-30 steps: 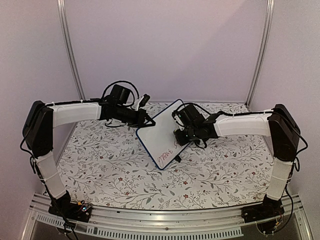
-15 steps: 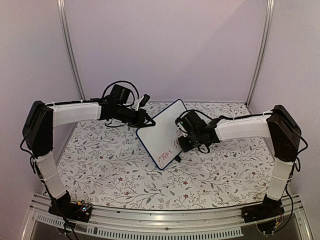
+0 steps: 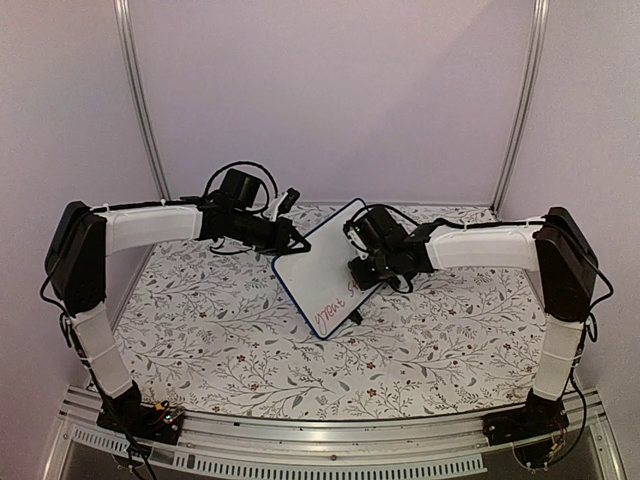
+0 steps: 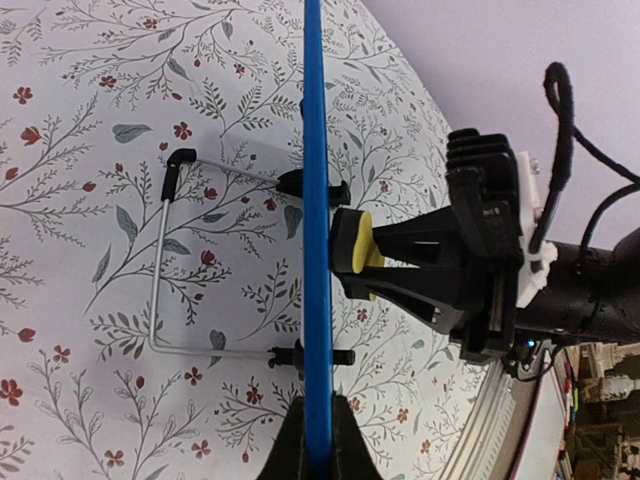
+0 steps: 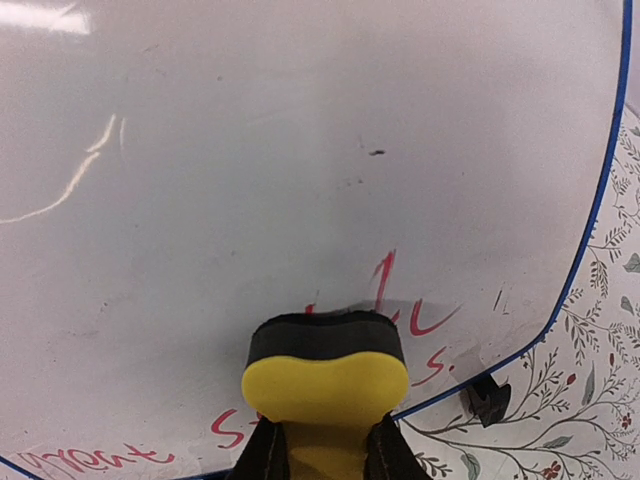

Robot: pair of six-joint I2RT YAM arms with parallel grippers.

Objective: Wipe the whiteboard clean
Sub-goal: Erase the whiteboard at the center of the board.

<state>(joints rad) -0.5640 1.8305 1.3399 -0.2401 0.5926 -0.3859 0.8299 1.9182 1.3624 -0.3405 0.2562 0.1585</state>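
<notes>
- The whiteboard (image 3: 322, 262) sits tilted mid-desk (image 3: 200, 340), between the two arms.
- The left fingers (image 4: 335, 455) pinch its blue edge tight. Only their tips show in the wrist view.
- The right fingers (image 5: 262, 462) clamp a yellow eraser (image 5: 325, 385), with its dark pad pressed to the board's face.
- Red writing shows beside and below the eraser, partly hidden by it.
- A wire stand (image 4: 160, 270) props the board from behind.

A robot test booth: plain walls (image 3: 330, 100), aluminium rail (image 3: 320, 450); floral tablecloth (image 3: 230, 340).
</notes>
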